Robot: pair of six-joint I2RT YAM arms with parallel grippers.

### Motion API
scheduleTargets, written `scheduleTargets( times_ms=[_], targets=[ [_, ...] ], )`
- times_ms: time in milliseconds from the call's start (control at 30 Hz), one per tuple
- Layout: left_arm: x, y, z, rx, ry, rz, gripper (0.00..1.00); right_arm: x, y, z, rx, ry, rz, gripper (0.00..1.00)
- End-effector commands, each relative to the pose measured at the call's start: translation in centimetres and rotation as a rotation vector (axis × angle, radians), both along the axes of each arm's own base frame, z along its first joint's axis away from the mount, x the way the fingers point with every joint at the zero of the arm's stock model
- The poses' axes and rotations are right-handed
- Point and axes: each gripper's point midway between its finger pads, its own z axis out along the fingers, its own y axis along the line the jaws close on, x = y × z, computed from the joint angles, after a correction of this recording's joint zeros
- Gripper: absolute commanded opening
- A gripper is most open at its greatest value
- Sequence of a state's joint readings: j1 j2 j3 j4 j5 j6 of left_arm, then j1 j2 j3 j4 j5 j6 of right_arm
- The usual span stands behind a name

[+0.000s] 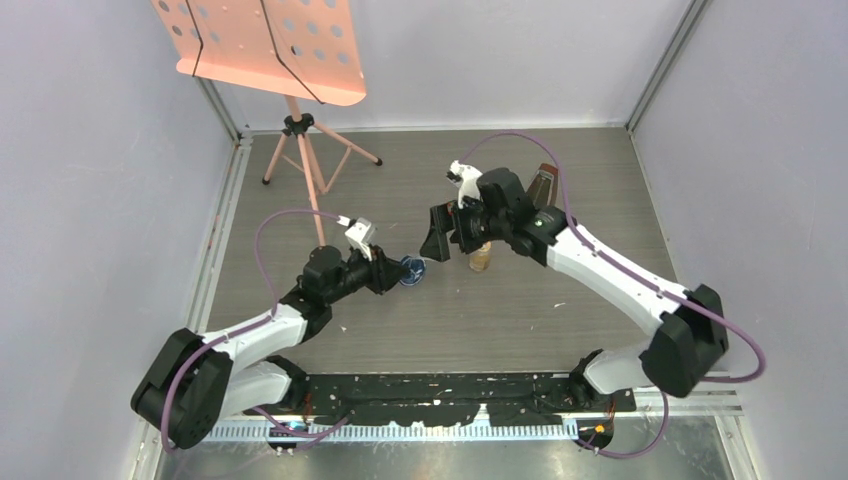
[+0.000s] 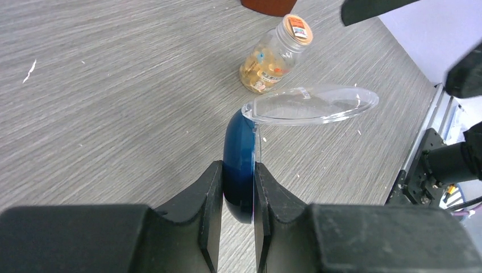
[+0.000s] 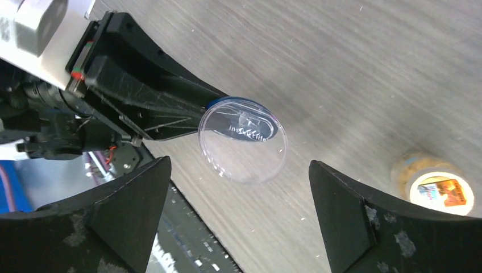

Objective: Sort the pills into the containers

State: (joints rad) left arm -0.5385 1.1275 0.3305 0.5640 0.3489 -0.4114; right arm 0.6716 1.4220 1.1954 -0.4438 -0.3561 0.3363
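My left gripper [image 2: 239, 187] is shut on the rim of the dark-blue dish [image 2: 240, 153], holding it on edge well above the table. A clear round lid [image 2: 312, 104] stands swung open from the dish's top. The clear bottle [image 2: 273, 57] with its orange-and-white top stands on the table beyond, with yellowish pills [image 2: 257, 67] inside it. My right gripper [image 3: 239, 199] hangs open above the clear lid [image 3: 243, 141], nothing between its fingers. In the top view the dish [image 1: 413, 271] lies between both grippers, and the bottle [image 1: 480, 258] sits under the right wrist.
A brown pyramid-shaped metronome [image 1: 543, 186] stands behind the right arm. A pink music stand [image 1: 270, 45] on a tripod occupies the back left. Walls close in the table on three sides. White flecks [image 2: 29, 69] lie on the wood.
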Motion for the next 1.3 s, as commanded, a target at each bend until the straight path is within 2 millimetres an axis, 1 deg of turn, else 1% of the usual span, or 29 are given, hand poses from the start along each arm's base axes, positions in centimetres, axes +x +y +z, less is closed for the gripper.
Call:
scheduleTargets(
  times_ms=[0, 100, 133, 200, 267, 300, 333, 433, 500, 600, 633, 700, 733, 767, 800, 833, 867, 900, 933, 967, 1000, 1033, 1067, 1100, 1167, 1200, 1233, 1267],
  targets=[
    [0.5, 0.1, 1.6, -0.077, 0.030, 0.033, 0.00, 2.2, -0.2, 3.4, 0.045, -0.326, -0.004, 1.00],
    [0.7, 0.2, 2.2, -0.105, 0.046, 0.046, 0.00, 1.4, 0.1, 3.7, 0.045, -0.370, 0.040, 1.00],
    [0.7, 0.2, 2.3, -0.111, 0.051, 0.048, 0.00, 0.8, 0.5, 3.4, 0.040, -0.375, 0.077, 0.99],
    [0.6, 0.2, 2.5, -0.122, 0.061, 0.035, 0.00, 0.2, 1.0, 2.6, 0.030, -0.372, 0.113, 0.96],
    [0.3, 0.2, 2.8, -0.129, 0.050, 0.017, 0.00, 0.0, 1.6, 2.1, 0.035, -0.378, 0.151, 0.94],
    [0.2, 0.3, 2.8, -0.135, 0.047, 0.012, 0.00, -0.2, 2.1, 2.3, 0.054, -0.386, 0.183, 0.91],
    [0.0, 0.4, 2.8, -0.141, 0.049, 0.004, 0.00, -0.1, 2.4, 2.2, 0.051, -0.402, 0.213, 0.90],
    [-0.3, 0.6, 3.2, -0.170, 0.058, -0.033, 0.00, -0.7, 3.3, 2.2, 0.048, -0.425, 0.331, 0.84],
    [-0.5, 0.7, 3.5, -0.178, 0.056, -0.051, 0.00, -0.8, 3.8, 2.2, 0.037, -0.440, 0.381, 0.82],
    [-0.7, 0.7, 3.9, -0.186, 0.052, -0.080, 0.00, -0.7, 4.2, 2.1, 0.001, -0.488, 0.429, 0.78],
    [-0.8, 0.6, 4.0, -0.190, 0.049, -0.092, 0.00, -0.2, 4.2, 2.0, -0.030, -0.517, 0.417, 0.77],
    [-1.2, 0.5, 4.4, -0.197, 0.038, -0.117, 0.00, 0.5, 4.5, 1.9, -0.062, -0.543, 0.406, 0.71],
    [-1.3, 0.5, 4.5, -0.200, 0.031, -0.121, 0.00, 0.8, 4.5, 1.9, -0.074, -0.548, 0.396, 0.59],
    [-1.3, 0.5, 4.6, -0.201, 0.027, -0.125, 0.00, 1.6, 4.9, 2.1, -0.090, -0.547, 0.375, 0.52],
    [-1.3, 0.6, 4.6, -0.201, 0.024, -0.124, 0.00, 1.5, 4.6, 1.5, -0.119, -0.514, 0.378, 0.39],
    [-1.3, 0.7, 4.6, -0.197, 0.022, -0.120, 0.00, 2.3, 5.1, 1.5, -0.139, -0.505, 0.371, 0.33],
    [-1.2, 0.9, 4.4, -0.192, 0.024, -0.110, 0.02, 2.1, 4.8, 1.0, -0.169, -0.477, 0.375, 0.24],
    [-1.0, 1.1, 4.3, -0.185, 0.024, -0.097, 0.04, 2.4, 5.1, 1.3, -0.174, -0.484, 0.375, 0.21],
    [-0.8, 1.3, 4.1, -0.179, 0.023, -0.081, 0.09, 2.5, 5.1, 1.3, -0.188, -0.489, 0.370, 0.16],
    [-0.7, 1.6, 3.9, -0.171, 0.027, -0.061, 0.16, 2.6, 5.2, 1.6, -0.191, -0.502, 0.369, 0.14],
    [-0.4, 1.9, 3.9, -0.163, 0.023, -0.042, 0.22, 2.7, 5.2, 1.6, -0.199, -0.502, 0.369, 0.12],
    [-0.3, 2.2, 3.8, -0.157, 0.019, -0.023, 0.32, 2.9, 5.3, 1.8, -0.203, -0.509, 0.370, 0.11],
    [-0.1, 2.6, 3.9, -0.149, 0.008, 0.003, 0.40, 2.9, 5.1, 1.6, -0.222, -0.500, 0.379, 0.09],
    [0.0, 3.0, 4.2, -0.143, -0.007, 0.030, 0.50, 3.0, 5.3, 1.3, -0.239, -0.482, 0.390, 0.09],
    [0.6, 4.3, 4.4, -0.109, -0.032, 0.110, 0.94, 3.4, 5.4, 0.5, -0.272, -0.459, 0.402, 0.08],
    [0.9, 5.2, 4.3, -0.082, -0.039, 0.163, 0.99, 3.7, 5.5, -0.4, -0.294, -0.445, 0.407, 0.08],
    [1.1, 6.2, 4.4, -0.051, -0.052, 0.216, 0.99, 3.9, 5.6, -0.2, -0.301, -0.445, 0.406, 0.09],
    [1.4, 7.3, 4.5, -0.019, -0.070, 0.271, 0.99, 4.3, 5.6, -1.1, -0.327, -0.436, 0.400, 0.08]
  ],
)
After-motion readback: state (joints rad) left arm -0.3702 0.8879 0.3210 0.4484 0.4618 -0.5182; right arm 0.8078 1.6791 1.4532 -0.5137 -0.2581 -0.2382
